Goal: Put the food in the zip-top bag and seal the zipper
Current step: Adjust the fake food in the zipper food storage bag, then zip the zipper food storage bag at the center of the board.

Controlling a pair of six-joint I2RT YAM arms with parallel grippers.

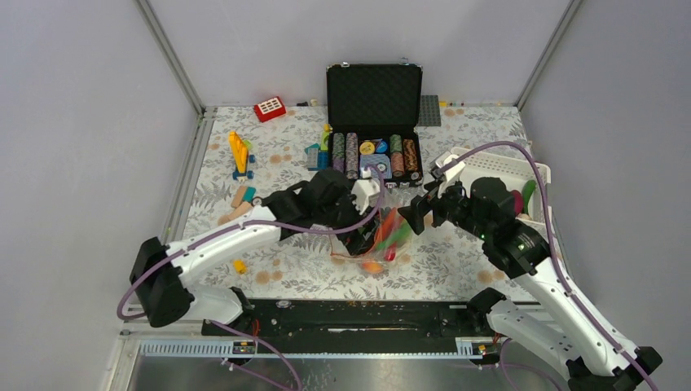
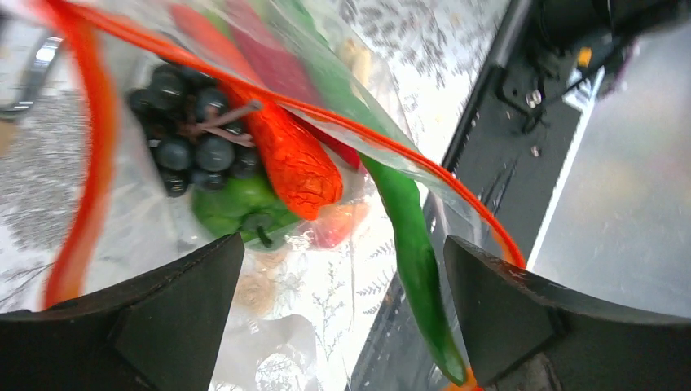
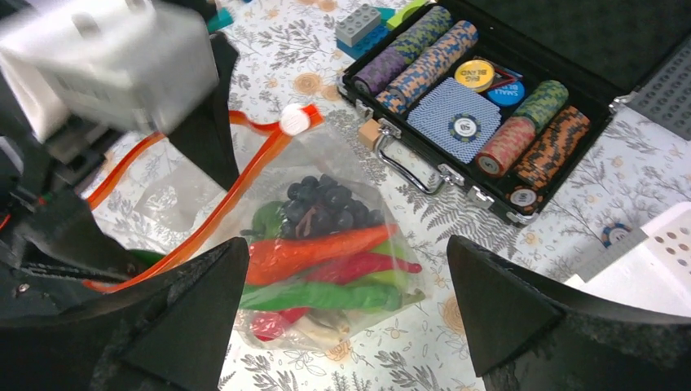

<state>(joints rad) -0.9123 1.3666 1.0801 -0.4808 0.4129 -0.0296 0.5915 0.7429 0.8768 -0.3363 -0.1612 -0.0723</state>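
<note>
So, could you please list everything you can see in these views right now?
zip-top bag: one, clear, on the floral table
zipper: one, orange-red, along the bag's mouth
grapes: one bunch, dark, in the bag
carrot: one, orange, in the bag
green chilli: one, green, in the bag
red chilli: one, red, in the bag
bell pepper: one, green, in the bag
chip case: one, black, open, behind the bag
chip stacks: several, striped, in the case
basket: one, white, right side
red block: one, back left
toy blocks: few, yellow and blue, left
left hand: black, open, over the bag
right hand: black, open, over the bag
</note>
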